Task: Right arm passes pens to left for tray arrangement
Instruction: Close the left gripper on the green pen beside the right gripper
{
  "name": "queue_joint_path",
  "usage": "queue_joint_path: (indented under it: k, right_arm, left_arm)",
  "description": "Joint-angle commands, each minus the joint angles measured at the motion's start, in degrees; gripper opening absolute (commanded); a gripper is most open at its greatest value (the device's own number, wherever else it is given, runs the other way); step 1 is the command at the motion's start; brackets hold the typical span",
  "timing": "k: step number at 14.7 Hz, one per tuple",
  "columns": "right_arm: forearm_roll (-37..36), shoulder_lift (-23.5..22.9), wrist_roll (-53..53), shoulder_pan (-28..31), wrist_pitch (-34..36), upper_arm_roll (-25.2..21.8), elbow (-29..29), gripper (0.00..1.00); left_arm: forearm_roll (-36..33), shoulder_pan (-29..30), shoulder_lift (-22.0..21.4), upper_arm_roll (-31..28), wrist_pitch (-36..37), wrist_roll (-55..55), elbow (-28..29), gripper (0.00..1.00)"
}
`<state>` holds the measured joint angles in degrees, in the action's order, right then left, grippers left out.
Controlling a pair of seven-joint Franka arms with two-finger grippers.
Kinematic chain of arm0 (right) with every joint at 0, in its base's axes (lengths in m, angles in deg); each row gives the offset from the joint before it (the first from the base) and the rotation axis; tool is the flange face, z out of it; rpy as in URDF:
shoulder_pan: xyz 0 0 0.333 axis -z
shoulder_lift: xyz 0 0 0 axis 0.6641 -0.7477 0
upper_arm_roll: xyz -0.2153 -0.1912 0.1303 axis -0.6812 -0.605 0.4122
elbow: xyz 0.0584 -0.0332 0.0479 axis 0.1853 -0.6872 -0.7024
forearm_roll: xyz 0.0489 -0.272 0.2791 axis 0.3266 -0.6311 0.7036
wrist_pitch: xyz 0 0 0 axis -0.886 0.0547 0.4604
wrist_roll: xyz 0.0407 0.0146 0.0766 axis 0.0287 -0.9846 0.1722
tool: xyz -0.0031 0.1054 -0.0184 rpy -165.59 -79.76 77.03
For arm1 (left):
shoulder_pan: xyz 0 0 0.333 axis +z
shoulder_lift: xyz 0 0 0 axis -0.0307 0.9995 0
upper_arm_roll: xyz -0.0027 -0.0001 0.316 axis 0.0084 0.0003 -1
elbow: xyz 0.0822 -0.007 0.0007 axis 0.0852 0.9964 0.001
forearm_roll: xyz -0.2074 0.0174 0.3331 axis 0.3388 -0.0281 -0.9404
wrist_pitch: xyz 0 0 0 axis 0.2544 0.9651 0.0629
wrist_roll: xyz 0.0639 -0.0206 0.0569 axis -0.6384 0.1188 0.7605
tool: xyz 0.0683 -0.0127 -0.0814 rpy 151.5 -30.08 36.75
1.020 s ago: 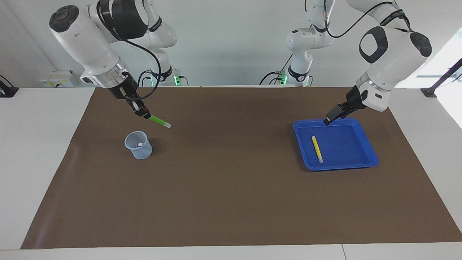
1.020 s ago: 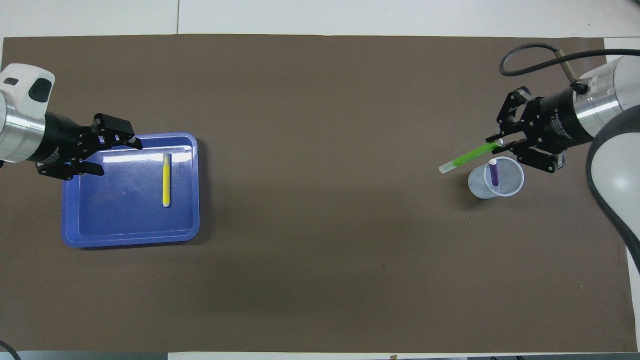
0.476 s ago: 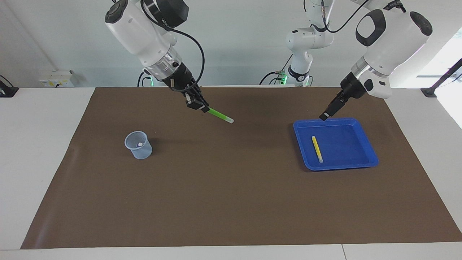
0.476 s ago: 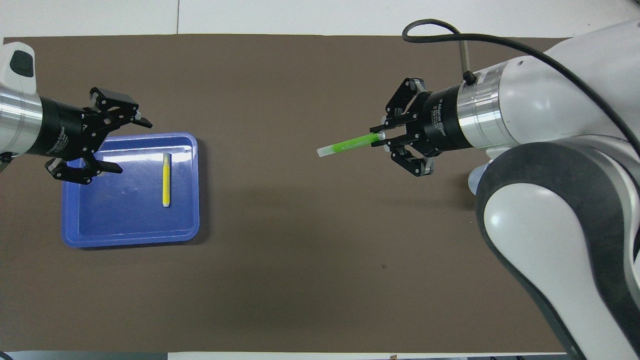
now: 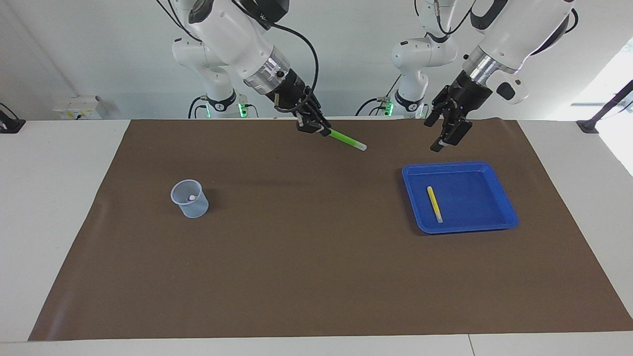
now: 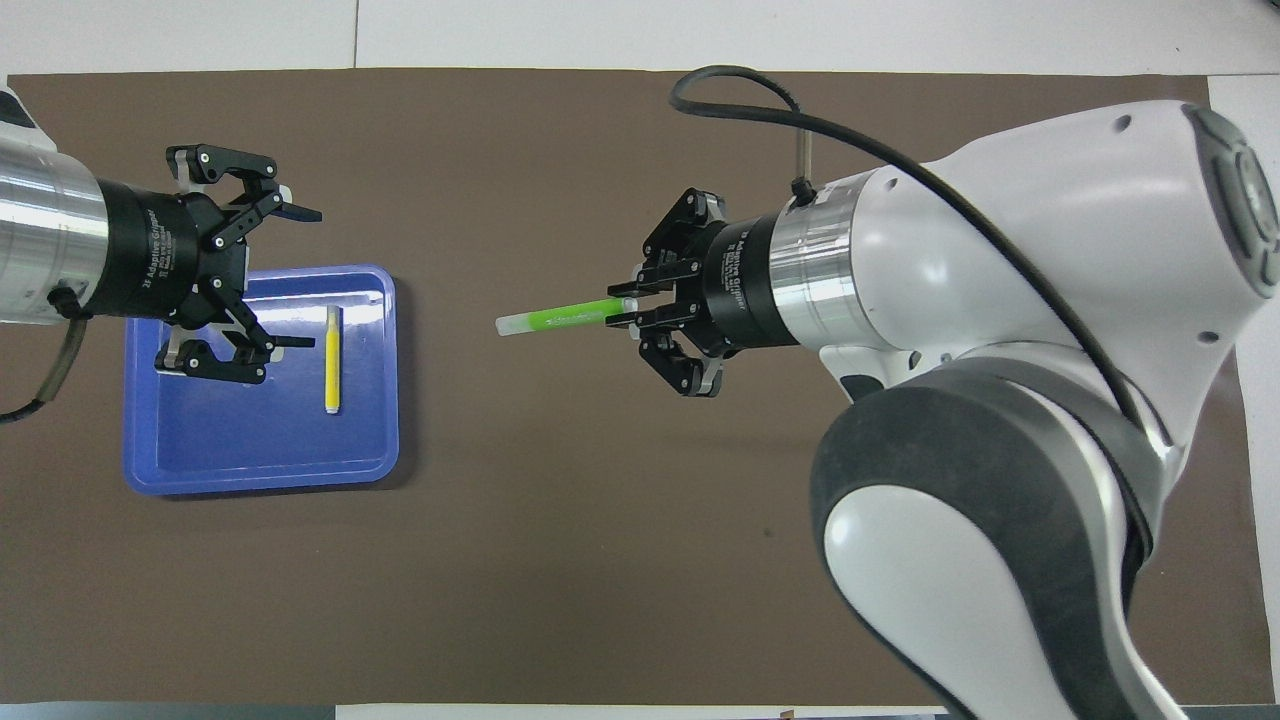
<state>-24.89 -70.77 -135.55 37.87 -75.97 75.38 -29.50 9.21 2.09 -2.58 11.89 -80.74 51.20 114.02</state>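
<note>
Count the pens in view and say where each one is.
2 clearly: the yellow pen lies in the blue tray; the green pen is held up over the mat by the right gripper. A whitish tip in the cup may be a third.

Both arms are glossy white with rounded shells and dark grey joint caps; each ends in a ribbed silver wrist ring and a black collar with small white lettering; the right claw (image 6: 622, 309) has a looping black cable; the left claw (image 6: 285, 275) shows silver screws on black links.
</note>
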Motion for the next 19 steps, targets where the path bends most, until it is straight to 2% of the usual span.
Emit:
queue_joint_path:
  k: [1, 3, 11, 15, 16, 19]
  right_arm:
    - [1.4, -0.9, -2.2, 0.6, -0.4, 2.4, 1.0, 0.0]
    - [1.3, -0.9, -3.8, 0.6, -0.4, 3.6, 1.0, 0.0]
    - [1.1, -0.9, -5.0, 0.5, -0.7, 4.8, 1.0, 0.0]
    - [1.1, -0.8, -5.0, 0.5, -0.7, 4.8, 1.0, 0.0]
    - [1.1, -0.8, -5.0, 0.5, -0.7, 4.8, 1.0, 0.0]
    - [1.1, -0.8, -5.0, 0.5, -0.7, 4.8, 1.0, 0.0]
  left_arm:
    - [2.1, -0.2, -0.5, 2.5, -1.4, 10.9, 0.6, 1.0]
    - [7.4, -0.5, -1.7, 2.5, -1.7, 11.2, 2.4, 1.0]
    - [13.1, -4.8, -7.8, 2.6, -14.5, 11.1, 15.9, 1.0]
    - [13.2, -5.5, -8.4, 2.5, -14.0, 11.3, 16.6, 0.99]
    - [13.2, -5.5, -8.5, 2.5, -13.9, 11.3, 16.6, 0.96]
    - [13.2, -5.6, -8.5, 2.5, -13.9, 11.4, 16.6, 0.77]
